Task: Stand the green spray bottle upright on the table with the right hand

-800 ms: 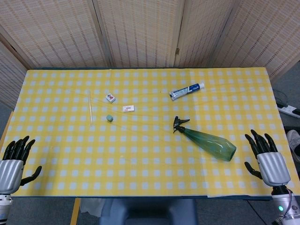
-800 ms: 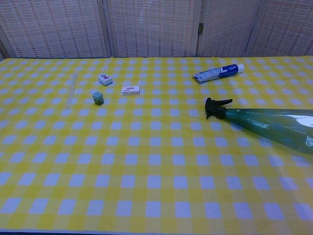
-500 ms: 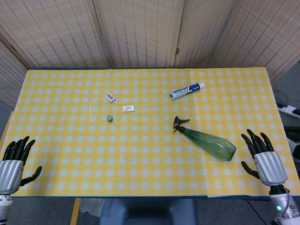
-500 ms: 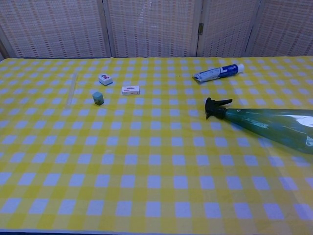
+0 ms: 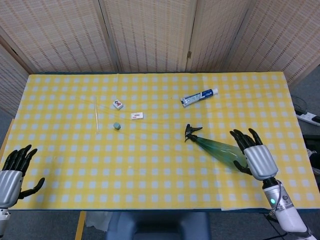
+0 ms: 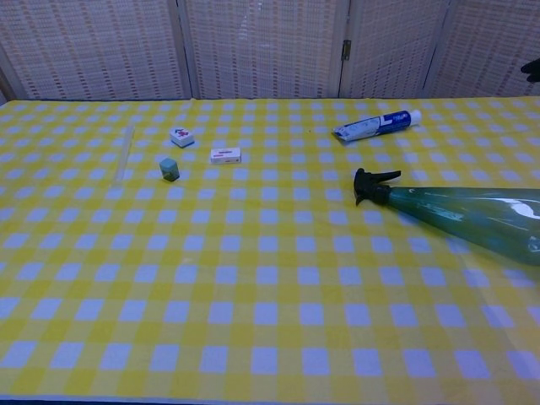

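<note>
The green spray bottle lies on its side on the yellow checked table, right of centre, its black nozzle pointing to the upper left. In the chest view the bottle runs off the right edge with nothing gripping it. My right hand hovers with fingers spread over the bottle's wide base end and holds nothing; only a dark fingertip shows in the chest view. My left hand hovers open over the table's near left corner.
A toothpaste tube lies beyond the bottle. Left of centre are a small white box, a white tile, a grey-green block and a clear rod. A power strip lies on the floor at right.
My right hand has moved left and away from the table's near right corner until it is over the bottle's base. The bottle and my left hand have stayed put.
</note>
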{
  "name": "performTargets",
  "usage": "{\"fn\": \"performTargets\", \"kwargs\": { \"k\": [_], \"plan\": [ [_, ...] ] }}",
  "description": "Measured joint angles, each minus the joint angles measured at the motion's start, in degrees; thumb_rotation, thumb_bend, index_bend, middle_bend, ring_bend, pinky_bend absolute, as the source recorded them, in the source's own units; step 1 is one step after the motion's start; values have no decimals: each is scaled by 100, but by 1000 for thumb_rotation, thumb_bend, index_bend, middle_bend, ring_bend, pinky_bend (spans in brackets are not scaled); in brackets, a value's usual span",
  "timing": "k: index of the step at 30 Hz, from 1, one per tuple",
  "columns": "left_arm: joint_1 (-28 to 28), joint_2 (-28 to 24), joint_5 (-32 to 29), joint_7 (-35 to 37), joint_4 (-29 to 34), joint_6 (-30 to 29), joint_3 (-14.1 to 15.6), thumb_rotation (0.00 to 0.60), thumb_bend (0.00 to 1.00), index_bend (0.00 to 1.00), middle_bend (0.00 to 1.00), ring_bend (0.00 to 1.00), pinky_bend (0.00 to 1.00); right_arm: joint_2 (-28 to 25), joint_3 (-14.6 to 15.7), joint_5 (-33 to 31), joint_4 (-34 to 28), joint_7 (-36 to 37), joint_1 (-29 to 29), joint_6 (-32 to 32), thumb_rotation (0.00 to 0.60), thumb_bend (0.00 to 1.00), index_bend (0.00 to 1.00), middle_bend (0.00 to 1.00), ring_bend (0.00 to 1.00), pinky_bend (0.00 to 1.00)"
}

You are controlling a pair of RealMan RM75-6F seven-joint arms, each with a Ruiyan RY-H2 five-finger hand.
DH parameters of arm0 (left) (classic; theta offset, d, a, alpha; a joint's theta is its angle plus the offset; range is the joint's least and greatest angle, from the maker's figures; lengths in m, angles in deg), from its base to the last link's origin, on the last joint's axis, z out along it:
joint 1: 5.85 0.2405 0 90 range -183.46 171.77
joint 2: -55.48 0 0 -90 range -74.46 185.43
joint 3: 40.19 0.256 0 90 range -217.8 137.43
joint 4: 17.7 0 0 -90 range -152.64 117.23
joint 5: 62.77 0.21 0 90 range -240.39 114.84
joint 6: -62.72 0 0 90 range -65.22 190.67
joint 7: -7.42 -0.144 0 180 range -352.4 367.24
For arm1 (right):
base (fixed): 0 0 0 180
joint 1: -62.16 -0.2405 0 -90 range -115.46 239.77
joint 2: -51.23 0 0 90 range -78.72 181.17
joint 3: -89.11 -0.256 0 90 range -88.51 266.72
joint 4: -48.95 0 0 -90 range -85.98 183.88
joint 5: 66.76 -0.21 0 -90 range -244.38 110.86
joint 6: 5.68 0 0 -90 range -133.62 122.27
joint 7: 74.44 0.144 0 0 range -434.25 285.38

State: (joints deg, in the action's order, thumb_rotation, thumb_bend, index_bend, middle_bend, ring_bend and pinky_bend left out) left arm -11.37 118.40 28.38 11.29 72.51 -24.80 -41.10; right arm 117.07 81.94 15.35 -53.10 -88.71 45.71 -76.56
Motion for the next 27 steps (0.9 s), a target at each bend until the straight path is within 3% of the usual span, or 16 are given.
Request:
{"fn": "performTargets", "kwargs": {
  "k": [8, 14, 18, 27],
  "plan": [
    [83, -177, 183, 625, -103, -238, 65, 505, 383, 0, 0, 0, 0, 452, -389, -2257, -485, -2378, -754, 416, 600, 326, 0, 95, 187, 0],
    [138, -268, 317, 949, -189, -396, 110, 505, 383, 0, 0, 0, 0, 1059, -541, -3748, -393, -3084, -1427, 665, 600, 326, 0, 62, 140, 0],
    [141, -299, 376, 1060, -232, -418, 136, 503, 383, 0, 0, 0, 0, 1440, -554, -4267, -155, -3336, -1827, 741, 600, 326, 0, 81, 141, 0],
    [142, -337, 407, 1235, -289, -452, 151, 502, 383, 0, 0, 0, 0, 1772, -467, -4833, 208, -3551, -2176, 626, 600, 326, 22, 150, 204, 0]
  ]
}}
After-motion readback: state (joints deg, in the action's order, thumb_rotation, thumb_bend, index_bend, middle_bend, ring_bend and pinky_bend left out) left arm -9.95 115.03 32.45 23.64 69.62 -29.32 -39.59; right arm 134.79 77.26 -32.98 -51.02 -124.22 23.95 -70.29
